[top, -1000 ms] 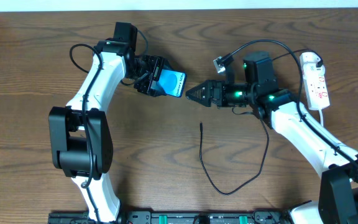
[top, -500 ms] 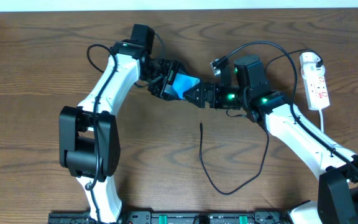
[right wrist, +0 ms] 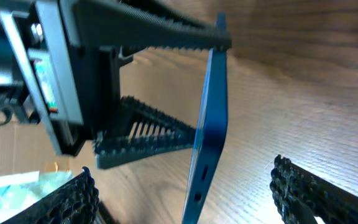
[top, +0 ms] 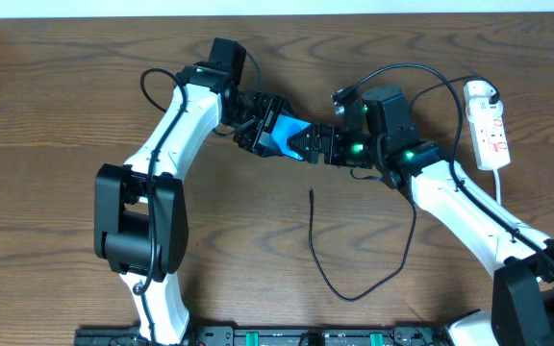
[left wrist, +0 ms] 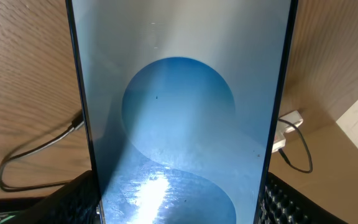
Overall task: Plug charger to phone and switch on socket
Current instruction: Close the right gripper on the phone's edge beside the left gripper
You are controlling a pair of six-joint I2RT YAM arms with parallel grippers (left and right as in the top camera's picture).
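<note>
My left gripper [top: 265, 128] is shut on the phone [top: 287, 136], which has a bright blue screen, and holds it above the table at the upper middle. The phone fills the left wrist view [left wrist: 179, 106], with my fingers [left wrist: 179, 208] on its two long sides. My right gripper [top: 314, 144] is open, and the phone's free end sits between its fingers. In the right wrist view the phone [right wrist: 209, 118] stands edge-on between my spread fingers [right wrist: 188, 196], touching neither. The charger's thin black cable [top: 327, 274] lies on the table with its plug tip [top: 312, 194] free. The white socket strip [top: 490, 130] lies at the right.
A white plug [top: 480, 93] sits at the socket strip's far end. Thicker black robot cables [top: 421, 69] arch over the right arm. The charger cable loops under the right forearm. The table's far edge runs along the top of the overhead view.
My left arm carried the phone right, and my right gripper turned slightly to meet it. The phone's end now sits between the right fingers.
</note>
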